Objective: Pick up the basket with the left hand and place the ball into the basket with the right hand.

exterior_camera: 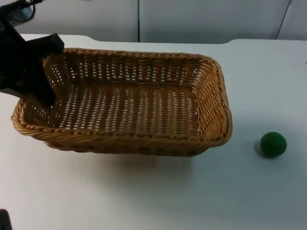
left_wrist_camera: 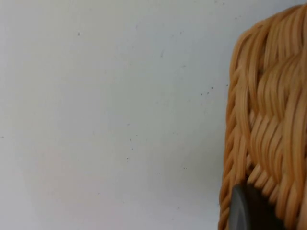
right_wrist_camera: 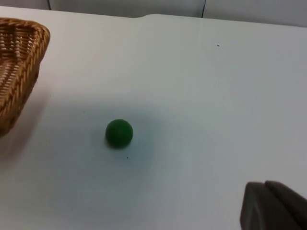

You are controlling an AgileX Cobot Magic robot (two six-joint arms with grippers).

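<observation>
Basket (exterior_camera: 129, 103) lengthwise left-right, ball (exterior_camera: 273, 144) beside

Woven wicker basket (left_wrist_camera: 268, 129) wall close up beside bare white table (left_wrist_camera: 110, 115); a black fingertip (left_wrist_camera: 249, 211) against the weave.

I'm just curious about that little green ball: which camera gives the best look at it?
The right wrist view: the ball lies whole on the bare white table, with space all round it. The top view has it too, smaller, off to the right of the basket. The left wrist view looks at the basket's woven wall instead.
</observation>
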